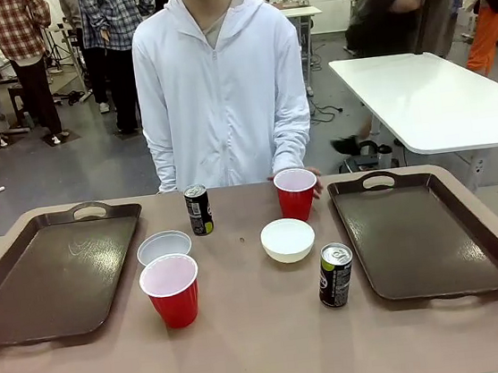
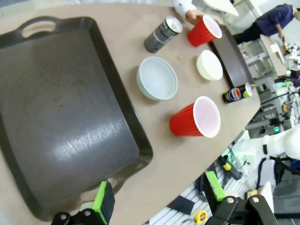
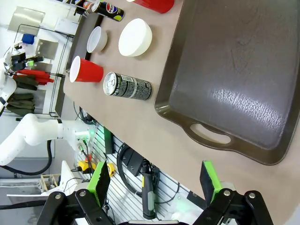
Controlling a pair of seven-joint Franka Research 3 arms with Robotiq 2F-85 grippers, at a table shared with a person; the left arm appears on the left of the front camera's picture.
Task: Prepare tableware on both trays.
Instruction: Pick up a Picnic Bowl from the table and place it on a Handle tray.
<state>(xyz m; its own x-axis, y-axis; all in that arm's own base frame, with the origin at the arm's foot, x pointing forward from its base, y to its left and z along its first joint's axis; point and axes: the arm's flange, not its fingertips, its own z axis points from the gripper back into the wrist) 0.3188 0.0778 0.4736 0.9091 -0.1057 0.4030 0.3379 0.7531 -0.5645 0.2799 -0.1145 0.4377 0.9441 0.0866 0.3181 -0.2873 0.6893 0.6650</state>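
— How do your grippers stand?

— My left gripper (image 2: 158, 194) is spread wide and holds nothing. It hangs over the near end of the left tray (image 2: 61, 108), by the handle. My right gripper (image 3: 153, 182) is just as wide, with nothing in it, over the near end of the right tray (image 3: 234, 61).

— And the tableware?

— All of it stands on the worktop (image 1: 258, 347) between the two trays. The near red cup (image 1: 172, 292) is on my side, with the left bowl (image 1: 164, 246) just behind it and the far can (image 1: 199, 210) upright beyond that. The right bowl (image 1: 287, 240) sits about mid-worktop. The near can (image 1: 336, 275) stands upright just beside the right tray. The far red cup (image 1: 296, 193) is at the person's edge, and the person's hand (image 2: 191, 16) is right behind it.
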